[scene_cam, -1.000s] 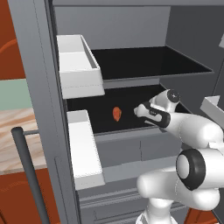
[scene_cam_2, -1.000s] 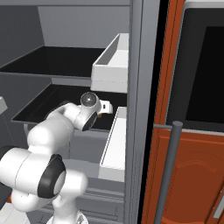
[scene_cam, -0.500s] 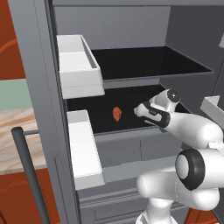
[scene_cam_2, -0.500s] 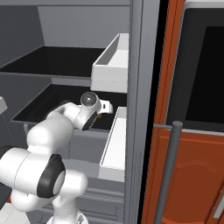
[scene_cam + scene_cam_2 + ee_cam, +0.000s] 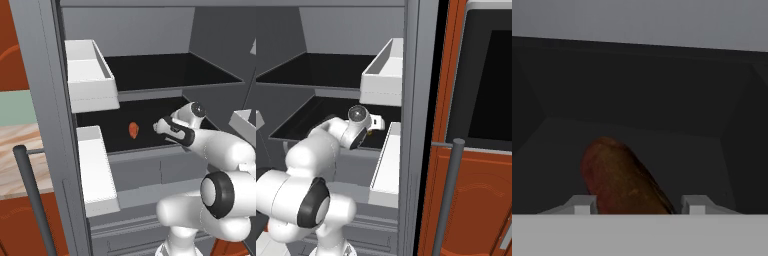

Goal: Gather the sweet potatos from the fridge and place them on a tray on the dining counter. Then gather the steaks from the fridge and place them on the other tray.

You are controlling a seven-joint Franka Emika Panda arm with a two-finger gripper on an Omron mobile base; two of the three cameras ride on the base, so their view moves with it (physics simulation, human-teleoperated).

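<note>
Your gripper (image 5: 634, 205) straddles a sweet potato (image 5: 623, 180) inside the fridge (image 5: 40, 75), grip unconfirmed; every tray delivery remains.

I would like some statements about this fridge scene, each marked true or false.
1. A sweet potato lies between the fingertips of the gripper. True.
2. Another sweet potato lies on the lower dark shelf. True.
3. The fridge is closed. False: it stands open, with the arm reaching inside.
4. A steak lies on the upper shelf. False: no steak is seen there.
5. A white door bin hangs beside the upper shelf. True.
</note>
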